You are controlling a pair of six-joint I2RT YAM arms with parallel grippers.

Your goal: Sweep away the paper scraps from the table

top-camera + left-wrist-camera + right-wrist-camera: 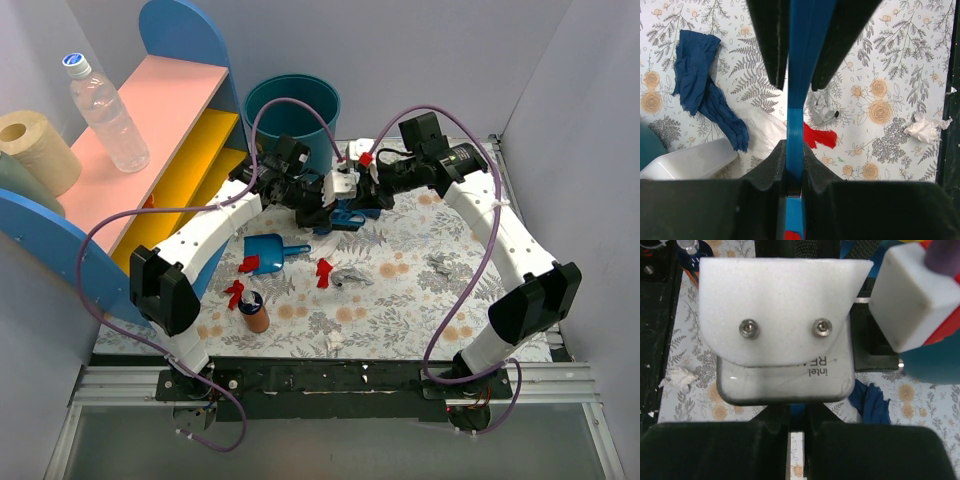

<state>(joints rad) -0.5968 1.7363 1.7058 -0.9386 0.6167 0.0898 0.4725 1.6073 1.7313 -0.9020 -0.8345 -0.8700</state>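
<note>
Tool in hand, sweeping not yet begun: left jaws clamped on thin blue handle (795, 115); right jaws' grip impossible to judge. Paper scraps (323, 272) strewn across desk (400, 300). Next, likely: left jaws opening to shift the grip between the hands, before any sweeping.

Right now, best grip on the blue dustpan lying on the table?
Its handle, from straight above, jaws across the narrow width. The dustpan lies flat, with the slim handle sticking out right, clear of the red scrap at the pan's left edge.
</note>
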